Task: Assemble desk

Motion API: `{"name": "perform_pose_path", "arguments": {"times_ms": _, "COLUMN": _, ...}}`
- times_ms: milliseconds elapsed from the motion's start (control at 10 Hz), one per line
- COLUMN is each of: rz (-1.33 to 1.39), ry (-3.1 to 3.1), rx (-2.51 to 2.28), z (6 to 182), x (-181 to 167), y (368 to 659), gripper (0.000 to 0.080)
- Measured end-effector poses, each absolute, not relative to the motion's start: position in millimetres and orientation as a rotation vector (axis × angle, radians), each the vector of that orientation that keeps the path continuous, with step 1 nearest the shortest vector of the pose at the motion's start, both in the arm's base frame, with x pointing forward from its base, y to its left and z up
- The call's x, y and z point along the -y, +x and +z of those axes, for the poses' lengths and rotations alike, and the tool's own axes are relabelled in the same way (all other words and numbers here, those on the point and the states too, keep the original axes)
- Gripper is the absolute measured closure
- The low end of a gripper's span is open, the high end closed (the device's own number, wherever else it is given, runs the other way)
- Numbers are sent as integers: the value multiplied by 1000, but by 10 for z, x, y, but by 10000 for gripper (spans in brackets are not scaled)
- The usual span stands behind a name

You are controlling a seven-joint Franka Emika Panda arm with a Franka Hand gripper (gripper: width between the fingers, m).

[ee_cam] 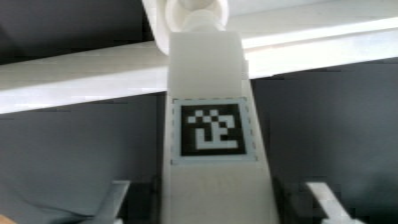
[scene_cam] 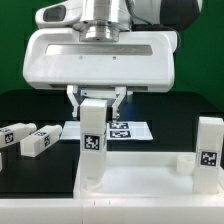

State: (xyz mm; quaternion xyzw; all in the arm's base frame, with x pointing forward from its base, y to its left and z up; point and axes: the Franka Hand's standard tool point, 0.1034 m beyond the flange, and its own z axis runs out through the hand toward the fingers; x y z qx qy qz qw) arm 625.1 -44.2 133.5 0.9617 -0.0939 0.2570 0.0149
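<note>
The desk's white tabletop lies flat at the front. A white square leg with a black-and-white tag stands upright on the tabletop's corner at the exterior view's left. My gripper comes down from above and is shut on that leg's top end. In the wrist view the tagged leg runs straight out between my gripper, one finger on each side. A second leg stands upright on the tabletop's corner at the exterior view's right. Two more legs lie loose on the black table at the left.
The marker board lies flat on the black table behind the tabletop, partly hidden by the held leg. A green wall closes the back. The gripper's wide white body fills the upper middle of the exterior view.
</note>
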Motion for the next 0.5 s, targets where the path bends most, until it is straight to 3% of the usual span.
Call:
{"name": "perform_pose_path", "arguments": {"times_ms": 200, "rz": 794, "ry": 2999, "rx": 296, "z": 1381, "x": 440, "y": 6184, "gripper": 515}}
{"name": "perform_pose_path", "arguments": {"times_ms": 500, "rz": 779, "ry": 2995, "rx": 307, "z": 1311, "x": 507, "y": 6181, "gripper": 515}}
